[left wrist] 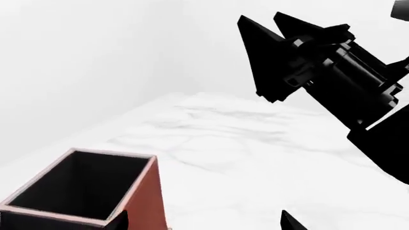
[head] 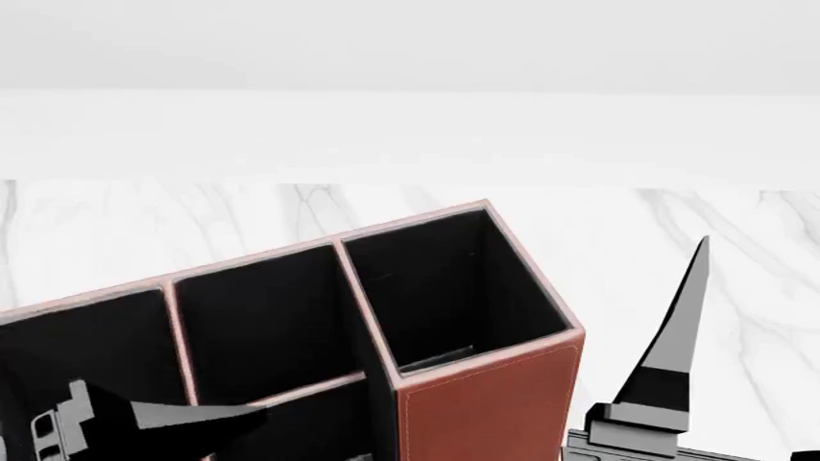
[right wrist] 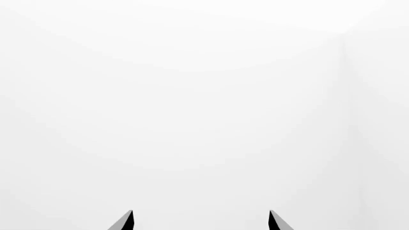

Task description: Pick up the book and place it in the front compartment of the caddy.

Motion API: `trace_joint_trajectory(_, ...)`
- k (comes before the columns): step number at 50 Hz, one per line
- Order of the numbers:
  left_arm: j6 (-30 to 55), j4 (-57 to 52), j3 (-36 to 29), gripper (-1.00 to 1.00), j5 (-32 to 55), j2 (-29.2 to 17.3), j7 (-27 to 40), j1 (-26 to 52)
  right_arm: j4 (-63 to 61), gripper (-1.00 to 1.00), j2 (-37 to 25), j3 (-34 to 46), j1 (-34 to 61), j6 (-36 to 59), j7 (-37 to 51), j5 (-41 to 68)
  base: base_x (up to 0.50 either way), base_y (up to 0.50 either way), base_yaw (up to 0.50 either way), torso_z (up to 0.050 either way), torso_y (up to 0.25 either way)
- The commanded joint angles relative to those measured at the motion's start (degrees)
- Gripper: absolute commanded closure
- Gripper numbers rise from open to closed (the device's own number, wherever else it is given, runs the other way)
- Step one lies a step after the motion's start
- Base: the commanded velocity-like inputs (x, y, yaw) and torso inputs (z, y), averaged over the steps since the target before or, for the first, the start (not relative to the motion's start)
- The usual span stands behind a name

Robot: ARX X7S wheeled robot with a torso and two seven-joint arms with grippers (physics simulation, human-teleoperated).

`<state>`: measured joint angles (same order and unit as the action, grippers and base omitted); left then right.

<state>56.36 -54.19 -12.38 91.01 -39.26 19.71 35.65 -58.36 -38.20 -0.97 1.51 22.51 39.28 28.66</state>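
The book is out of view in every frame. The caddy [head: 494,394] is a reddish-brown box with pale stitched rims and black-lined compartments, filling the lower left of the head view. One of its corners [left wrist: 145,196] also shows in the left wrist view. My left gripper [left wrist: 203,223] is open and holds nothing; one finger [head: 180,418] hangs over the caddy's near left compartments. My right gripper [right wrist: 201,221] is open and empty, facing a blank white wall. It stands right of the caddy, one finger [head: 679,336] pointing up.
The caddy stands on a white marble tabletop [head: 717,250] that runs back to a white wall. In the left wrist view the right gripper [left wrist: 259,17] and its black arm rise above the marble, apart from the caddy.
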Motion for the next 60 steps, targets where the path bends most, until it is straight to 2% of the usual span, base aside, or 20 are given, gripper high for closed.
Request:
trace_joint_trajectory(1, 6.36, 1.10, -7.27, -1.00, 0.22, 1.95, -0.04, 5.87, 0.08, -1.00, -0.88, 0.60, 0.14, -0.37, 0.82, 0.10, 0.00, 0.00, 0.00, 0.000, 0.000)
trace_joint_trajectory(13, 11.45, 2.90, -14.02, -1.00, -1.89, 5.95, -0.49, 9.35, 0.05, -1.00, -1.80, 0.84, -0.03, -0.94, 1.63, 0.48, 0.00, 0.00, 0.00, 0.000, 0.000)
trace_joint_trajectory(14, 11.01, 4.12, -14.37, -1.00, 1.29, 5.99, 1.06, 9.90, 0.02, -1.00, -1.87, 0.87, -0.01, -0.94, 1.73, 0.54, 0.00, 0.00, 0.00, 0.000, 0.000)
trace_joint_trajectory(19, 11.92, 4.98, -15.91, -1.00, 2.15, 6.73, 2.65, 11.26, -0.14, -1.00, -2.22, 1.22, 0.20, -0.92, 2.17, 0.83, 0.00, 0.00, 0.00, 0.000, 0.000)
trace_joint_trajectory(36, 13.65, 10.75, -20.60, -1.00, 2.40, 7.65, 3.42, 9.13, 0.10, -1.00, -3.52, 1.31, -0.04, -2.10, 3.19, 1.58, 0.00, 0.00, 0.00, 0.000, 0.000)
trace_joint_trajectory(38, 14.10, 11.23, -20.95, -1.00, 1.71, 7.45, 2.82, 9.21, 0.05, -1.00, -3.68, 1.29, 0.02, -2.10, 3.38, 1.81, 0.00, 0.00, 0.00, 0.000, 0.000)
trace_joint_trajectory(39, 15.53, 10.66, -22.08, -1.00, -1.64, 7.28, 1.63, 9.48, 0.12, -1.00, -3.74, 1.33, 0.02, -2.17, 3.42, 1.80, 0.00, 0.00, 0.00, 0.000, 0.000)
trace_joint_trajectory(51, 17.00, 13.09, -25.48, -1.00, -8.54, 5.81, -2.41, 7.31, 0.38, -1.00, -4.44, 2.43, 0.26, -2.41, 4.04, 1.33, 0.00, 0.00, 0.00, 0.000, 0.000)
trace_joint_trajectory(60, 17.79, 14.73, -26.99, -1.00, -10.65, 5.44, -3.68, 8.28, 0.48, -1.00, -4.86, 2.87, 0.40, -2.74, 4.38, 1.44, 0.00, 0.00, 0.00, 0.000, 0.000)
